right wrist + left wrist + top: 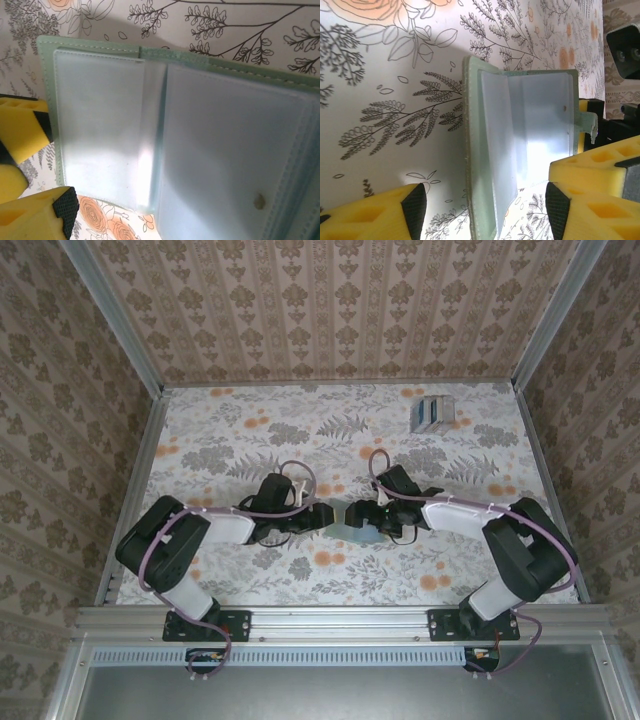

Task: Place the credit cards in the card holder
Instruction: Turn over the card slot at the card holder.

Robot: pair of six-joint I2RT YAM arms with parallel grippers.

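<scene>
Card holder (520,140) lies open mid-table (250,410), left gripper (485,205) spread wide around it, right gripper's (364,516) hold untellable; next, likely fetching the credit cards (432,412) near the far right corner.

Spotter: What are you driving, seen from overhead?
Op: My left arm (225,528) and right arm (455,515) look alike. White shells, black joints, mauve cables (300,475) looped along them, black base plates (235,621).
Spotter: And the left claw (486,202)?
Op: I see yellow fingers (370,215), diamond-shaped hollows, black ribbed tips. Right claw (55,167) matches, same yellow and black.
</scene>
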